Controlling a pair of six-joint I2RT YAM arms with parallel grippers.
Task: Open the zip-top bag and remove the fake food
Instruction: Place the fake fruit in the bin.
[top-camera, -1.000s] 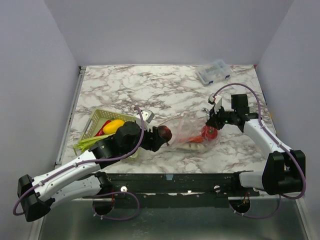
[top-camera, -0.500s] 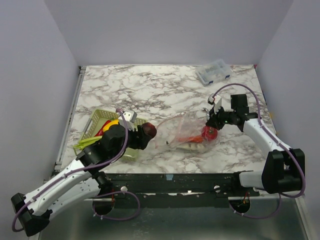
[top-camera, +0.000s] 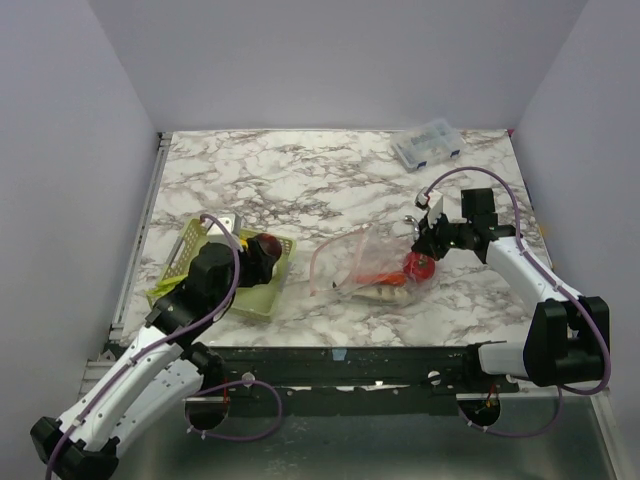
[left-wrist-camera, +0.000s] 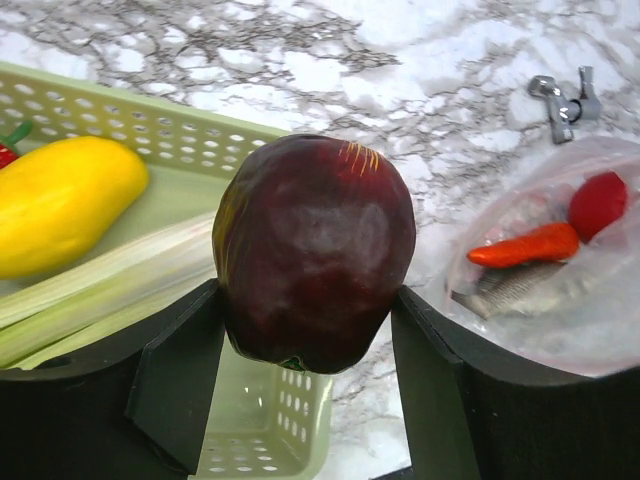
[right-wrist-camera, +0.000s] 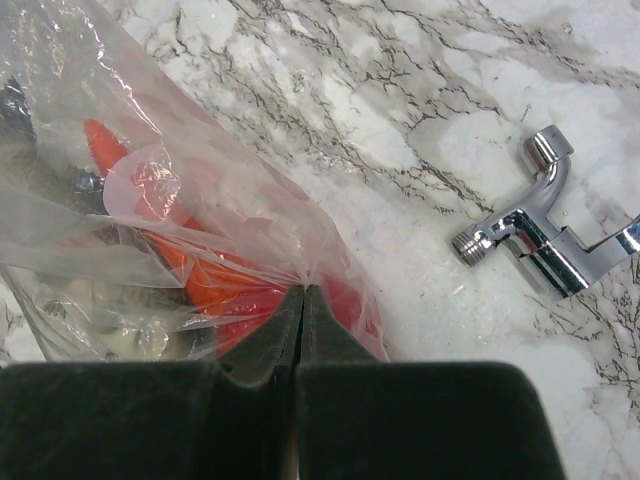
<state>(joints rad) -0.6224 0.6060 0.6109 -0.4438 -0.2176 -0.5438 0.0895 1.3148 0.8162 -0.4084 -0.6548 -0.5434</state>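
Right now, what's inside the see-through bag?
An orange carrot, a red round fruit and a silvery fish show through the zip-top bag. Its crinkled plastic and the right gripper pinching it cover anything else underneath.

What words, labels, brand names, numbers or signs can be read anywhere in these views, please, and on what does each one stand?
None: no word, number, label or logo can be read in any view.
The zip-top bag, the dark maroon ball, the green basket and the metal fitting show no print.
The clear compartment box is too small in the top view to tell.
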